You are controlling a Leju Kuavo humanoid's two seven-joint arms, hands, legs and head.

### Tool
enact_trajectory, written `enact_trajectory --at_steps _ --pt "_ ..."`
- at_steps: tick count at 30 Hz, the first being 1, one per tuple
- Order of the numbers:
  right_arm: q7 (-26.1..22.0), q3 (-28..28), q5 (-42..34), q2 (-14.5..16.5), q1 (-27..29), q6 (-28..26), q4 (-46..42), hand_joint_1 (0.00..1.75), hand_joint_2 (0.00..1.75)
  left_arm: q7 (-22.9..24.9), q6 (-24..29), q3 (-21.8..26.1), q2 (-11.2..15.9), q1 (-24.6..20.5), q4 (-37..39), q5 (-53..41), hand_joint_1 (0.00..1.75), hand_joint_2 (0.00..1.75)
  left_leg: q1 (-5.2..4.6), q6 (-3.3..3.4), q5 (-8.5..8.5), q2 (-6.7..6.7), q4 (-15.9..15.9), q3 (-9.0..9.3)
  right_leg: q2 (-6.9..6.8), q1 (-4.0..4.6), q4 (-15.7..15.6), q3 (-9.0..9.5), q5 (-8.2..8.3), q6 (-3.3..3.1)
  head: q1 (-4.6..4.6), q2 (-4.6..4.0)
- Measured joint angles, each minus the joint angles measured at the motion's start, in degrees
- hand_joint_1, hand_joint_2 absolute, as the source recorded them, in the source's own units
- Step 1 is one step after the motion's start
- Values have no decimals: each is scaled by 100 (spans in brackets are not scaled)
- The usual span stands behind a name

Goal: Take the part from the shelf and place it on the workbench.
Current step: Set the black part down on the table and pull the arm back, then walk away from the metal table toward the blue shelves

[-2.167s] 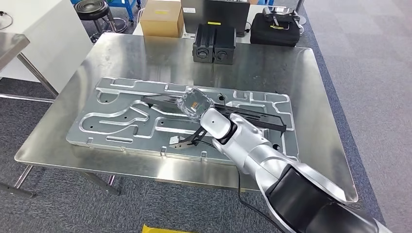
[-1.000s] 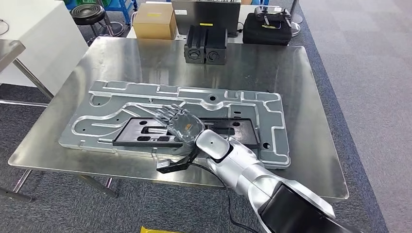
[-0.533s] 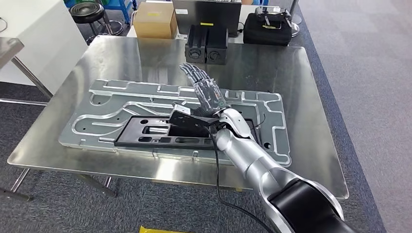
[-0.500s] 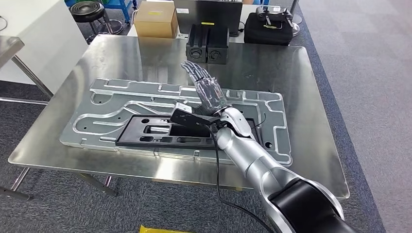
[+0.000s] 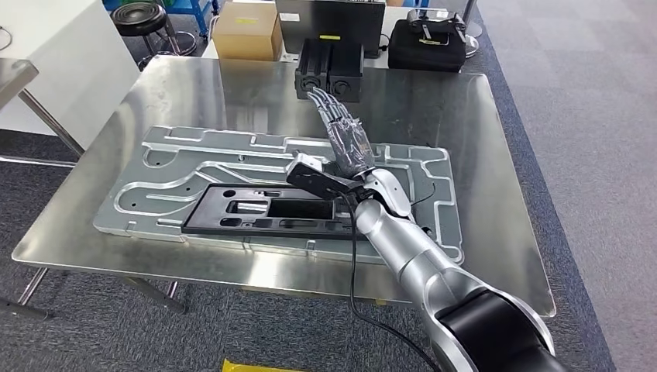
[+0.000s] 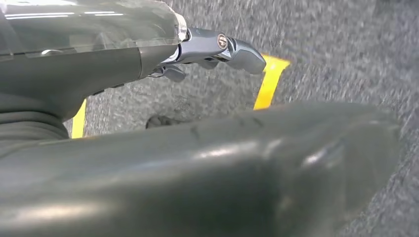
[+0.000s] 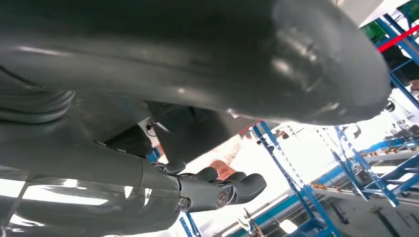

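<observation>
Fingers (image 5: 335, 116) of my right hand (image 5: 345, 139) are spread, holding nothing; I'd lift clear of the black part (image 5: 287, 212) lying just below them.

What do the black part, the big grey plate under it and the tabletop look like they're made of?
Black part: likely moulded plastic, matte, with no glare and clean cut-outs. Grey plate: probably machined aluminium, dull silver, with milled channels and rounded pocket corners. Tabletop: apparently stainless steel sheet, brushed and glossy, since it mirrors the boxes behind it. None of this is certain from looks alone.
</observation>
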Motion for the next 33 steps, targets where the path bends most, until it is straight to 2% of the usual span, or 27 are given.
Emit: enact_trajectory --at_steps 2,3,5,6,7,8,9,11,12,14,16,17,18,20,21,22,23,25,26,27,29,31,32,33 --pt "-135 -42 -264 -1 9 54 -84 0 0 -9 -2 0 2 -3 0 2 0 0 11 -60 -168 4 231 -93 -9 -31 -44 25 22 -61 -1 0" --pt "-244 -85 -506 -4 29 116 -162 0 0 -15 -3 0 4 -2 0 4 0 0 21 -86 -342 7 537 -228 -14 -40 -55 36 24 -79 -1 0" --pt "-464 -219 -1138 -37 126 252 -419 0 0 -31 -19 0 8 14 0 10 0 0 33 -131 -706 9 1351 -606 -20 -34 -56 39 18 -98 -1 0" --pt "-555 -301 -1454 -74 208 268 -601 0 0 -44 -36 0 10 30 0 14 0 0 36 -142 -777 9 1624 -744 -22 -31 -53 41 13 -99 -1 0" --pt "-637 -393 -1737 -128 310 215 -832 0 0 -65 -61 0 10 50 0 19 0 0 36 -144 -732 9 1680 -779 -24 -29 -50 47 7 -95 -1 0" --pt "-716 -497 -1946 -196 429 74 -1118 0 0 -91 -85 1 11 71 0 24 0 0 37 -139 -574 9 1486 -695 -24 -29 -43 58 -4 -84 -1 0" --pt "-781 -623 -2042 -281 565 -176 -1469 0 0 -125 -111 3 12 93 0 28 0 0 38 -125 -341 9 1085 -505 -25 -31 -35 75 -21 -68 -1 0" --pt "-849 -934 -1955 -499 903 -811 -2320 0 0 -193 -153 19 14 141 0 34 0 0 21 -67 -47 1 304 -102 -35 -18 -18 102 -62 -17 -1 0" --pt "-851 -1116 -1856 -627 1121 -1075 -2796 0 0 -220 -169 38 13 167 0 34 0 0 8 -32 -4 -6 94 9 -44 -9 -15 111 -76 13 -1 0" --pt "-865 -1520 -1736 -890 1681 -1319 -3769 0 0 -265 -190 104 10 230 0 35 0 0 -13 47 -34 -25 16 52 -66 0 -32 136 -89 80 -1 0" --pt "-926 -2030 -1691 -1148 2426 -1362 -4766 0 0 -315 -210 190 -4 297 1 35 0 0 9 134 -29 -39 -28 99 -71 -7 1 170 -163 155 0 0" --pt "-986 -2315 -1697 -1258 2861 -1360 -5232 0 0 -341 -224 227 -12 321 1 35 0 0 22 180 -23 -46 -59 126 -59 -12 141 126 -273 187 0 0" --pt "-1078 -2613 -1764 -1346 3316 -1336 -5629 0 0 -369 -240 253 -18 339 2 35 0 0 32 218 -21 -58 -84 146 -42 -23 407 13 -442 212 0 0" --pt "-1319 -3198 -2057 -1440 4224 -1266 -6267 0 0 -416 -271 281 -20 376 5 35 0 0 22 259 -34 -84 -88 151 -23 -44 1198 -387 -828 244 1 0" --pt "-1417 -3470 -2229 -1462 4643 -1238 -6540 0 0 -433 -282 290 -19 397 12 35 0 0 17 264 -41 -93 -84 150 -22 -53 1508 -560 -930 256 1 0" --pt "-1466 -3694 -2357 -1468 5016 -1224 -6771 0 0 -443 -291 295 -19 417 19 35 0 0 12 264 -46 -92 -77 150 -23 -61 1628 -641 -925 264 1 0" --pt "-1483 -3894 -2438 -1470 5331 -1217 -6987 0 0 -452 -299 297 -19 428 25 35 0 0 10 258 -53 -88 -67 151 -25 -70 1498 -595 -803 267 1 0" --pt "-1487 -4210 -2482 -1471 5760 -1206 -7325 0 0 -480 -315 300 -20 425 31 35 0 0 9 226 -76 -72 -31 152 -34 -87 709 -216 -410 255 1 0" --pt "-1487 -4338 -2477 -1469 5898 -1204 -7448 0 0 -495 -325 302 -19 418 32 35 0 0 0 200 -94 -65 -10 151 -36 -82 342 -29 -251 242 2 0" --pt "-1487 -4438 -2470 -1466 5998 -1204 -7544 0 0 -507 -333 305 -16 413 32 35 0 0 -9 172 -109 -58 8 150 -33 -76 106 92 -159 221 1 0" --pt "-1487 -4578 -2456 -1458 6149 -1200 -7685 0 0 -515 -345 317 -11 406 34 36 0 0 -25 109 -114 -46 18 156 -17 -51 26 130 -104 169 1 0" --pt "-1487 -4674 -2439 -1449 6291 -1171 -7794 0 0 -515 -349 329 -8 404 36 37 0 0 -25 49 -144 -38 47 147 -27 -71 5 111 -61 93 0 0" --pt "-1487 -4722 -2424 -1444 6348 -1142 -7839 0 0 -515 -350 334 -8 406 37 37 0 0 -21 21 -255 -31 150 110 -38 -84 -10 93 -33 51 1 0" --pt "-1487 -4772 -2400 -1436 6385 -1108 -7872 0 0 -515 -350 338 -7 406 39 37 0 0 -15 -3 -450 -23 368 34 -49 -95 -24 65 0 13 0 0"
